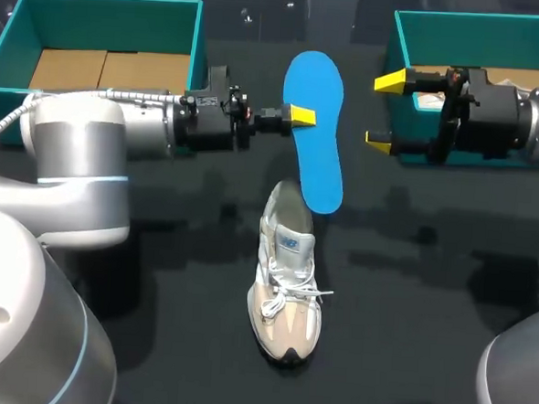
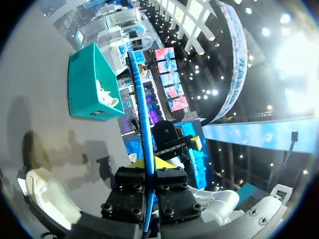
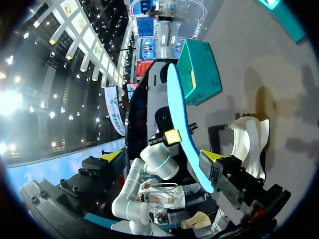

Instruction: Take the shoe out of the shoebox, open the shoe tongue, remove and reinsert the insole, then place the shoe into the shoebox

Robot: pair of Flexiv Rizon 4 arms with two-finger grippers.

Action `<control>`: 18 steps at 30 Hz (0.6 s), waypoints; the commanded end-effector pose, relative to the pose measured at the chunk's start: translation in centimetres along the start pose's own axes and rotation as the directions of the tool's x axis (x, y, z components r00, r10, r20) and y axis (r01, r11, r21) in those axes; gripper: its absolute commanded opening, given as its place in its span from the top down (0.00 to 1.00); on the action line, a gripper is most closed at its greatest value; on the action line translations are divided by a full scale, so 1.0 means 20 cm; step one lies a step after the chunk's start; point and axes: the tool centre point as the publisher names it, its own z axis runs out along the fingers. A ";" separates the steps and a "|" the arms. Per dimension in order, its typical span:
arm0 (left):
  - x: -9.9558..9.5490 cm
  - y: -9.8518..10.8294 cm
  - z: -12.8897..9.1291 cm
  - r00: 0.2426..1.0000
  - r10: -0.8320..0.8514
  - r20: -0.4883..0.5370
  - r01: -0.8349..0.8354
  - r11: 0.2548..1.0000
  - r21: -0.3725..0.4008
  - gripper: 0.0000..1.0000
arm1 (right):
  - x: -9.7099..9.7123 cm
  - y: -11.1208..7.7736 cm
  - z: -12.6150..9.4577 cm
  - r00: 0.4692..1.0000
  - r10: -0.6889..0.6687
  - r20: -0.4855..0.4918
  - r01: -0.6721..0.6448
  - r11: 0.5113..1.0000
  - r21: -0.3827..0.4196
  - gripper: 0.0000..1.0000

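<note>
Your left box [image 1: 107, 9] sits well behind the shoe [image 1: 288, 276] and off to its left, with brown card on its floor. Your left gripper [image 1: 300, 115] hangs behind the shoe, its fingers clamped on one long edge of the blue insole [image 1: 316, 164]. In the left wrist view the insole runs edge-on straight between them. The insole is up in the air, stretching away from the shoe. Its near end is by the shoe's heel, and you cannot tell whether they touch. The shoe stands upright on the table [image 1: 429, 294], outside both boxes, toe toward the robot. Your right gripper [image 1: 383, 111] is behind the shoe and to its right, fingers wide apart, near the insole but clear of it. Your right box [image 1: 482, 23] lies farther right of the shoe, behind that gripper, with white paper inside.
</note>
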 end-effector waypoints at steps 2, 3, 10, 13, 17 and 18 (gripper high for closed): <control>0.09 -0.03 -0.10 0.954 0.300 0.003 -0.300 0.954 -0.006 1.00 | 0.00 0.01 0.01 1.000 0.002 0.003 -0.002 1.000 0.003 0.00; 0.11 -0.05 -0.11 0.942 0.335 0.000 -0.335 0.942 -0.008 1.00 | 0.00 0.01 0.01 1.000 0.002 0.003 -0.002 1.000 0.003 0.00; 0.23 -0.10 -0.19 0.690 0.720 -0.068 -0.721 0.693 0.018 1.00 | 0.00 0.01 0.01 1.000 0.002 0.003 -0.002 1.000 0.003 0.00; 0.23 -0.10 -0.19 0.690 0.720 -0.068 -0.721 0.693 0.018 1.00 | 0.00 0.01 0.01 1.000 0.002 0.003 -0.002 1.000 0.003 0.00; 0.23 -0.10 -0.19 0.690 0.720 -0.068 -0.721 0.693 0.018 1.00 | 0.00 0.01 0.01 1.000 0.002 0.003 -0.002 1.000 0.003 0.00; 0.23 -0.10 -0.19 0.690 0.720 -0.068 -0.721 0.693 0.018 1.00 | 0.00 0.01 0.01 1.000 0.002 0.003 -0.002 1.000 0.003 0.00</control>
